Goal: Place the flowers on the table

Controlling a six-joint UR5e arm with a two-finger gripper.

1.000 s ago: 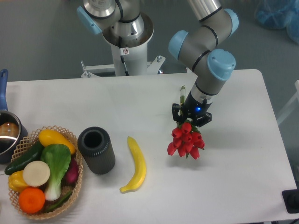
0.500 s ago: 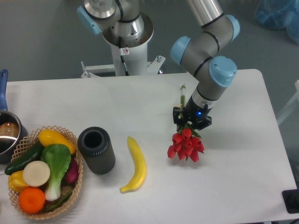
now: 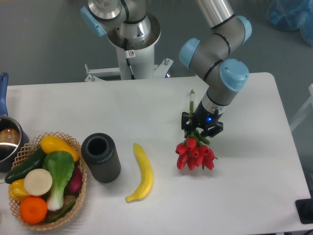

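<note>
The flowers (image 3: pixel 195 154) are a bunch of red tulip buds with green leaves and stems. They lie right of centre on the white table (image 3: pixel 254 186), buds towards the front, and the thin stem end (image 3: pixel 191 99) points to the back. My gripper (image 3: pixel 201 129) points down over the stems just behind the buds. Its dark fingers stand on either side of the stems and are partly open, letting them go. The buds seem to rest on the tabletop.
A yellow banana (image 3: pixel 141 172) lies left of the flowers. A dark cylindrical cup (image 3: pixel 100 157) stands further left. A wicker basket (image 3: pixel 29 145) of vegetables and fruit sits at the front left, with a pot (image 3: pixel 7 139) behind it. The robot's base (image 3: pixel 132 44) is at the back.
The gripper has hardly moved. The buds have dropped lower and spread flatter on the table.
</note>
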